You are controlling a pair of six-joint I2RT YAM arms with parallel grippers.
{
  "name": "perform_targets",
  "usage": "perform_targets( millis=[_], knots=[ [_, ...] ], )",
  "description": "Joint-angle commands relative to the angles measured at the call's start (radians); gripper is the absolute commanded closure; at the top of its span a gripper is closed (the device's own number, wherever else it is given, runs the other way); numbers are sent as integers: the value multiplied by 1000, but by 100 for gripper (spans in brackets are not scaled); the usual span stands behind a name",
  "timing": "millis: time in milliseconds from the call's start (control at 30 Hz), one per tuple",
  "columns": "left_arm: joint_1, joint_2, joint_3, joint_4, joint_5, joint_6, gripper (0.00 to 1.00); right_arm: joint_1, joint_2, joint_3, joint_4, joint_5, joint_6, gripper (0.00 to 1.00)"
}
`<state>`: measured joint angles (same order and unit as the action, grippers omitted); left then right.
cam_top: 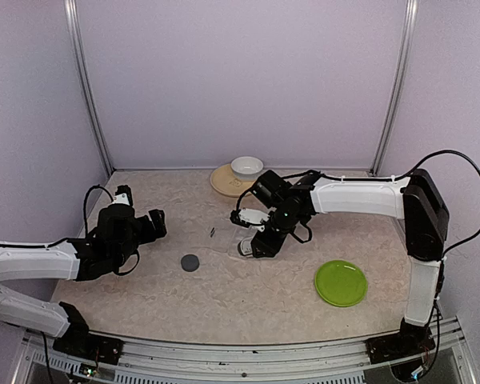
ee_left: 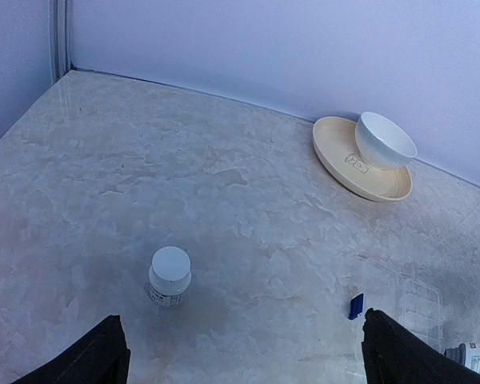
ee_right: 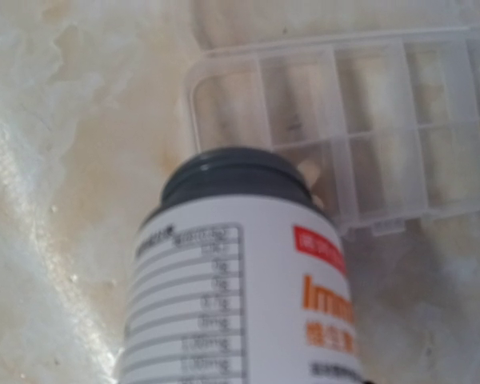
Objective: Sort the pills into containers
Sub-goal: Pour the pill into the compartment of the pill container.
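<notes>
The clear pill box (ee_right: 368,120) lies flat on the table, divided into small compartments. My right gripper (cam_top: 256,244) is shut on a white labelled pill bottle (ee_right: 240,296) and holds it tilted, with its dark open neck over the box's near corner. One whitish pill (ee_right: 310,170) shows at the bottle's mouth, above a compartment. The box also shows in the left wrist view (ee_left: 408,300), faint. My left gripper (ee_left: 242,320) is open and empty above the table, left of the box (cam_top: 158,222).
A small white-capped bottle (ee_left: 170,274) stands in front of the left gripper. A small blue piece (ee_left: 356,306) lies beside the box. A dark round cap (cam_top: 190,262) lies mid-table. A white bowl (cam_top: 246,166) on a tan plate (cam_top: 222,182) stands at the back. A green plate (cam_top: 341,282) lies front right.
</notes>
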<state>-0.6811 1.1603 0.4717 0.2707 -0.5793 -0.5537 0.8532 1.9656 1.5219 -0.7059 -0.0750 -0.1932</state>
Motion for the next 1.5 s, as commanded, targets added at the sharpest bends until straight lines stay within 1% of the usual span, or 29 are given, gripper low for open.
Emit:
perform_targets(
  millis=[0, 467, 700, 1100, 1467],
  knots=[
    [5, 9, -5, 25, 5, -7, 1, -8, -4, -17, 42, -21, 0, 89],
    [5, 9, -5, 25, 2, -5, 1, -7, -40, -92, 142, -17, 14, 90],
    [5, 6, -5, 24, 2, -5, 1, -7, -78, -163, 232, 4, 20, 90],
    [4, 5, -5, 24, 1, -5, 1, -7, -176, -339, 470, 18, 42, 90],
    [5, 3, -4, 24, 0, -4, 1, -6, -204, -471, 701, -27, 57, 91]
  ],
)
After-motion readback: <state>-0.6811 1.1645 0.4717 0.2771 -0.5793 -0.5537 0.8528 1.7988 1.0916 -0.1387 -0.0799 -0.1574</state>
